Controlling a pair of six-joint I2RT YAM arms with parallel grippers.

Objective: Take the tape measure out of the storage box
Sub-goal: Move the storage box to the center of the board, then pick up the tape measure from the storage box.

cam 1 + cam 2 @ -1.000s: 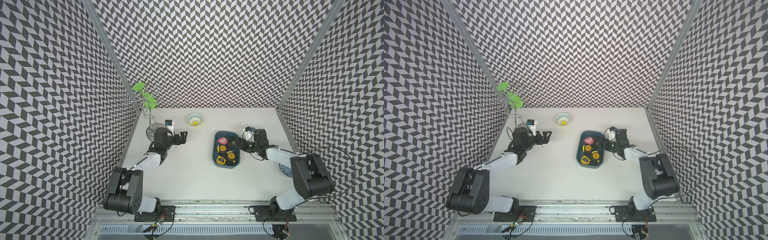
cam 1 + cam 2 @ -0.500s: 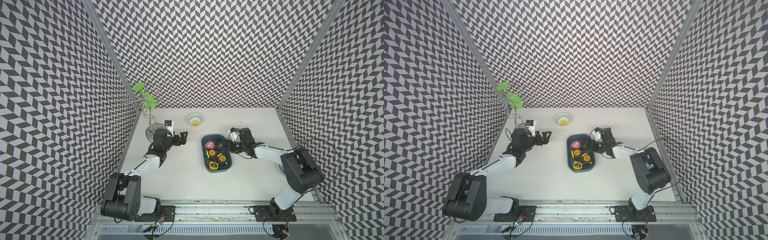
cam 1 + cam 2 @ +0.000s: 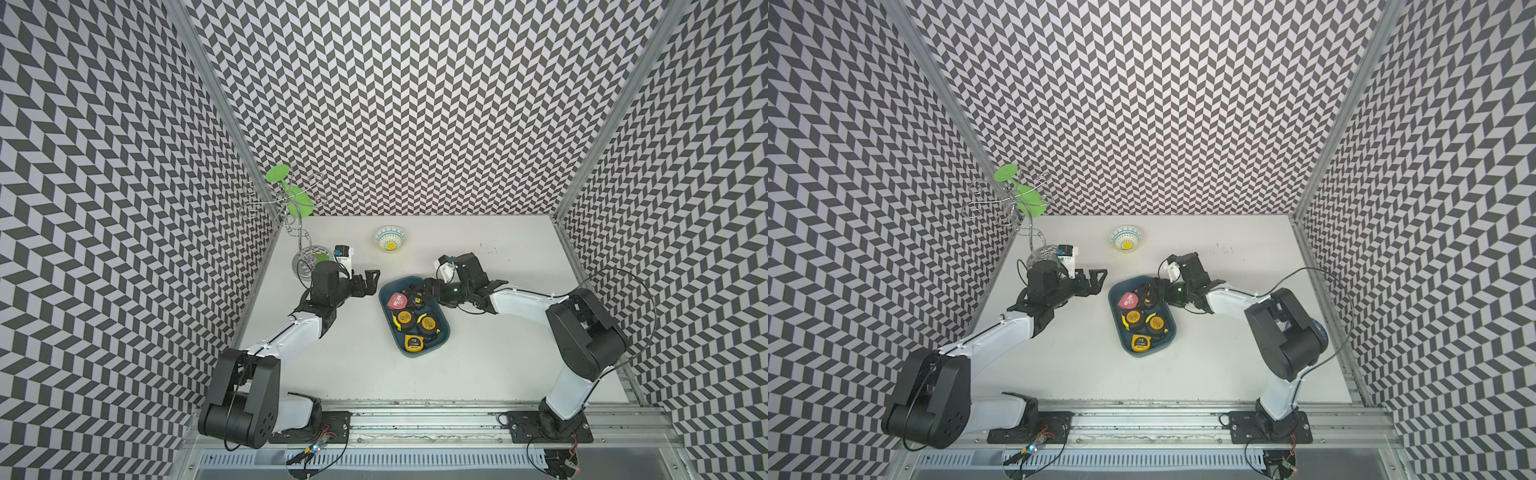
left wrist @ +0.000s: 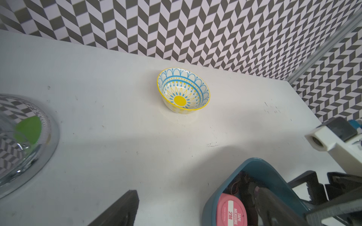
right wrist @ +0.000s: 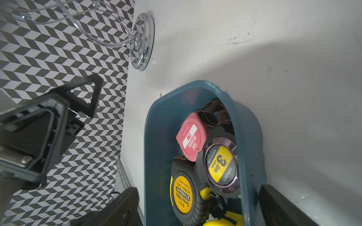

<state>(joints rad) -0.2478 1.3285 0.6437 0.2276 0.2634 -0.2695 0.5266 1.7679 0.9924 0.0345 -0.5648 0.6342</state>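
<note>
At the storage box's (image 5: 156, 146) one-o'clock rim, the open right gripper (image 3: 426, 291) should be brought fully inside before a tape measure (image 5: 221, 166) is gripped.

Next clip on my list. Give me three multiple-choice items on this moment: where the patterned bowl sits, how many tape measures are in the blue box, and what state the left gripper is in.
1. Where is the patterned bowl?
A) inside the storage box
B) on the table, beyond the box, toward the back wall
C) at the table's front edge

2. How many tape measures lie in the box?
A) two
B) eight
C) five

3. The left gripper is:
A) open and empty, outside the box
B) shut on a tape measure
C) shut, lying inside the box

Answers:
1 B: in both top views it stands alone near the back wall.
2 C: one pink, one yellow and three black-bodied ones can be counted.
3 A: its fingers stand apart with nothing between them.
</note>
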